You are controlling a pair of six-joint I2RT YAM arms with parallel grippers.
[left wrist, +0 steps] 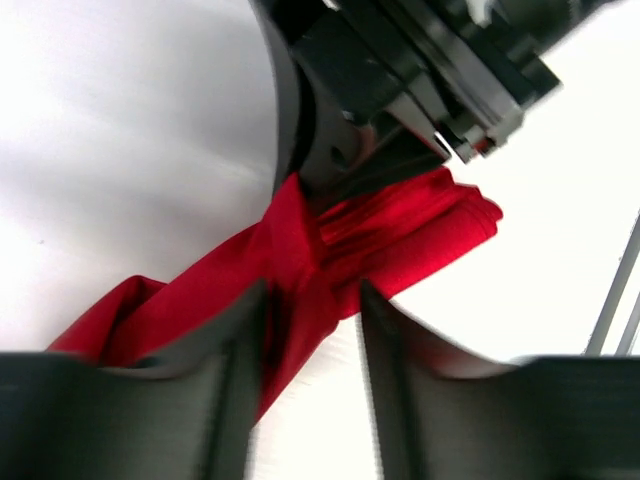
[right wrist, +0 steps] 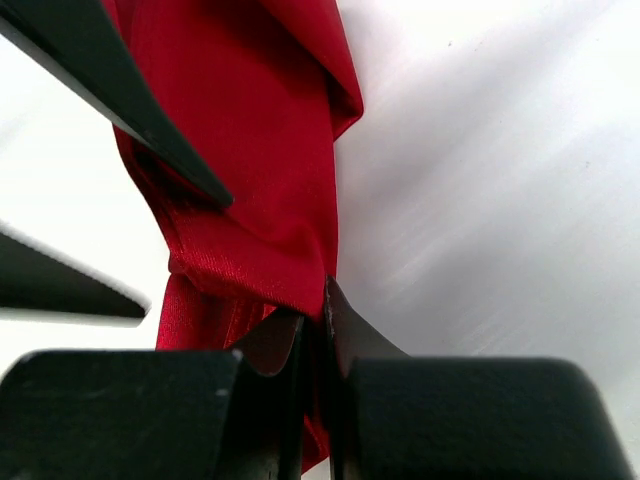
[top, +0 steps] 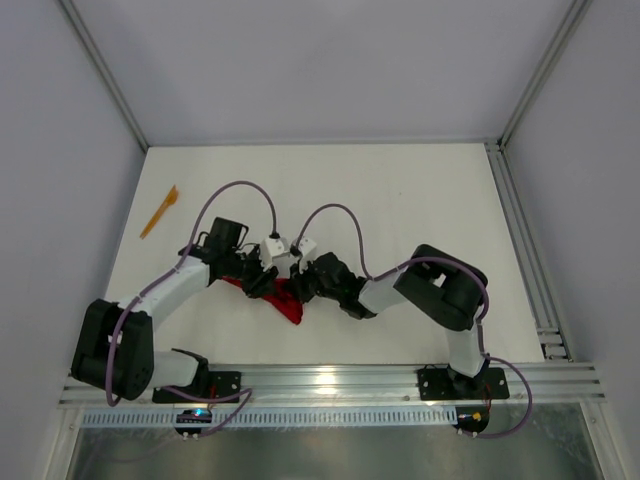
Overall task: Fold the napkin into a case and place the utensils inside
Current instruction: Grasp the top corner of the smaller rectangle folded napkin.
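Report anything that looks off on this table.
The napkin lies twisted into a rumpled rope, not flat, pinched by the right tool. One orange utensil sits alone near the left edge of the table.

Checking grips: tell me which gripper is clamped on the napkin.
The right gripper: its jaws are pinched shut on the napkin. The left gripper stands open, its fingers only straddling it.

Lab robot cell: white table (top: pixel 400 200), aluminium rails (top: pixel 340 378), enclosing panels (top: pixel 300 60).
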